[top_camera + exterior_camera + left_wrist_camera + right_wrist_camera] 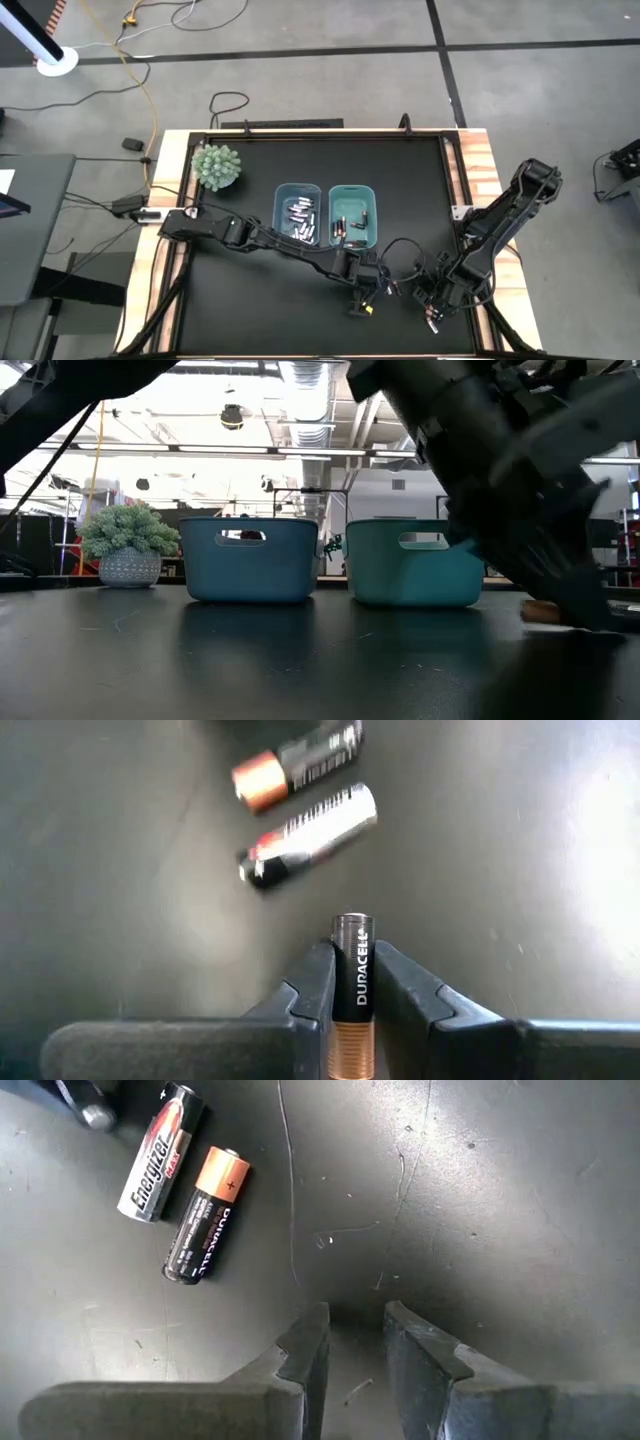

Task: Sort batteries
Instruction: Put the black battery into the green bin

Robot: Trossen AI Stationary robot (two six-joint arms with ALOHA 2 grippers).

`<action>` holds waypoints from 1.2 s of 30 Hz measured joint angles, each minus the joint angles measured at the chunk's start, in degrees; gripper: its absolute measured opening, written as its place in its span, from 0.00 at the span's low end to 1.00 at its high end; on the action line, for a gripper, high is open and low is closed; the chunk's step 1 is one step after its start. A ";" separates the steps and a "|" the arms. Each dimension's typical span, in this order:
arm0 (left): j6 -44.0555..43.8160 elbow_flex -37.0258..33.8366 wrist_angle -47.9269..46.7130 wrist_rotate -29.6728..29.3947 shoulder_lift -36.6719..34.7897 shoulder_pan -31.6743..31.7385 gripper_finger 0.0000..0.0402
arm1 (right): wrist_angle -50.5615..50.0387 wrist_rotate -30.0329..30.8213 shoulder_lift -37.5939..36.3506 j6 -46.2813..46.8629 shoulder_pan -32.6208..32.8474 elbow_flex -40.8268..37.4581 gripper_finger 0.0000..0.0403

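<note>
Left tool (352,982) is clamped on a Duracell AA (353,1005), copper end toward the wrist, black end poking out past the fingertips; in the high view it sits lower centre of the frame (362,298), below the bins and low over the black worktop (250,310). Risk 1: the grip is on a round body by two narrow pads, so I'd expect it could roll or slide out on the carry. Risk 2: wrong bin. Left bin (298,213) holds mostly silvery cells, right teal bin (354,215) holds dark ones, so this cell likely belongs in the right one; they stand just beside each other, so a small lateral error mis-sorts. Risk 3: the two arms are close; right tool (354,1342) is at lower right of the high view (432,318), fingers narrowly apart, holding nothing, hovering just off the worktop. If both reach for the loose pair they could collide. Loose cells: left wrist view shows a silver/red cell (307,835) and a dark copper-ended one (296,764) lying near each other beyond the held cell. Readable text: "DURACELL" on the held cell; in the right wrist view "Energizer MAX" on the silver cell (161,1150) and "DURACELL" with a "+" on the copper-top one (206,1214).
</note>
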 joint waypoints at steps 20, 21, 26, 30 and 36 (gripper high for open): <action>0.61 1.06 -16.87 -11.20 -15.82 8.56 0.13 | 0.67 -0.13 -0.01 1.93 -0.62 -0.04 0.29; -0.21 1.06 -17.74 -11.18 -15.85 9.78 0.13 | 0.68 -0.13 0.01 2.55 -0.84 -0.04 0.29; -5.65 1.06 -23.39 -10.37 -15.07 16.05 0.13 | 1.22 -0.43 -0.01 3.38 -2.29 -0.02 0.29; -5.33 -2.48 -21.82 -7.12 -14.65 19.80 0.13 | 1.57 -0.80 -0.04 6.03 -3.90 0.03 0.29; -3.96 -7.74 -17.14 -4.13 -14.81 21.85 0.14 | 1.95 -1.16 -0.04 8.22 -6.23 0.04 0.29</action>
